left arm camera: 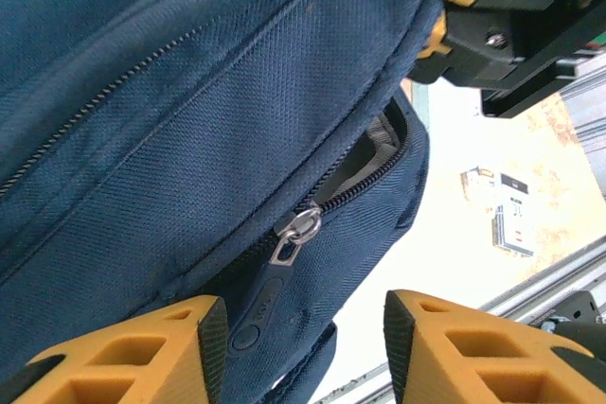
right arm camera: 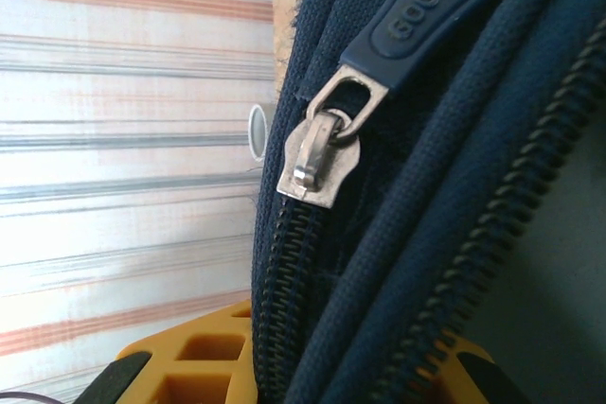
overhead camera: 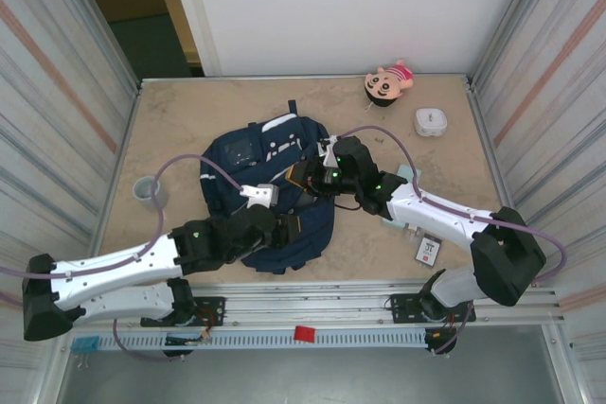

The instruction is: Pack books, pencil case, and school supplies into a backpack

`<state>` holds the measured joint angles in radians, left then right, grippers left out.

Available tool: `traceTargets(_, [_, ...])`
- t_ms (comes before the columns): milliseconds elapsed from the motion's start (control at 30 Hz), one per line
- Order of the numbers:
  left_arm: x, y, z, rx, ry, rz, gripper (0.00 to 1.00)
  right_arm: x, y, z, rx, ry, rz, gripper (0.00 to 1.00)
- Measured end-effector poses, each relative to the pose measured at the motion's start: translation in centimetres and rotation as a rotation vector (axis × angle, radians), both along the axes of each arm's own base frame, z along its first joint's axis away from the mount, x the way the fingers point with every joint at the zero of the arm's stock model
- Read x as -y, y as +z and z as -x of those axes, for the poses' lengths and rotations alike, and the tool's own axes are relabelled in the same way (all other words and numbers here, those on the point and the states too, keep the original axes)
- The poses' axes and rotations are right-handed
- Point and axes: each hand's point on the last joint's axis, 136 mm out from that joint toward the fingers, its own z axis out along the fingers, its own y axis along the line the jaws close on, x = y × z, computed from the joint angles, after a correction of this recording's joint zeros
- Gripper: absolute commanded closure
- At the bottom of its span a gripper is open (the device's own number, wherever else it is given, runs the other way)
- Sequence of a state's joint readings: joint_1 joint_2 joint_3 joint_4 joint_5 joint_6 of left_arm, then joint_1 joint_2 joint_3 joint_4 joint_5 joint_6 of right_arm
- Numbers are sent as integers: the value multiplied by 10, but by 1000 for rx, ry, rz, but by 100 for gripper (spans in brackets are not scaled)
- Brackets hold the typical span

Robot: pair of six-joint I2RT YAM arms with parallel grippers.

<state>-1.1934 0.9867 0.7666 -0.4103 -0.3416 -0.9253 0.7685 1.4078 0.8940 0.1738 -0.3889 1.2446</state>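
The backpack lies flat on the table between the two arms, and both grippers are at it. The left gripper stands open. Its two orange fingers are apart, and in the gap between them, closer to one finger than to the other, hangs the dark rubber zipper pull, with its metal slider just above. Beyond the slider, further away from this gripper, the zip is parted and the grey lining shows in a narrow mouth. The right gripper is closed on the backpack: a fold of the navy cloth with zip teeth passes between its fingers, and a second slider stands just above them. I judge the backpack to be soft and floppy. Such woven cloth folds and follows when it is pulled, so one gripper should hold the cloth tight while the other moves the zip. The best place to take hold seems to be the rubber pull, which is small and not slippery. The metal slider is smooth and would probably slip out. The cloth is not fragile and can be pinched firmly at a seam. The black-and-white card packet lies on the table beyond the bag's edge, apart from it and well off to the side of the left gripper. It looks light and flat, so it probably must be taken by its edge.
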Motion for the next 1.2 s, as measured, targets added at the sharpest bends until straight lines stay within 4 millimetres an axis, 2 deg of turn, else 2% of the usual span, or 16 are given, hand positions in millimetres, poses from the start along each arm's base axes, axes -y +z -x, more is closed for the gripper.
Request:
traceTargets(167, [1,-6,0,-16,7,-19,45,-2,2,1,5,7,0,98])
traceTargets(400, [0,-4,-1,-17,22,-20,55,-4,3,2,7,11,-1,99])
traceTargets(533, [0,-11,-3,-25,36,-39,57,-5,3,2,7,12,-1,99])
traceTargets(600, [0,-14,-4,-31,44,-50,62,-5,3,3,5,14,5,99])
traceTargets(767, [-4,-22,-7,-48,76,-74,83,-6,4,3,12,20,19,99])
traceTargets(933, [-9,-23,-8,-67,106,-72,99,-5,2,3,7,20,28,99])
traceTargets(1100, [-18,-16,-5,-71,121,-42,100,-1,3,0,18,26,31,99])
traceTargets(1200, [-27,-19,-2,-81,129,-37,100,6,3,-6,10,33,26,99])
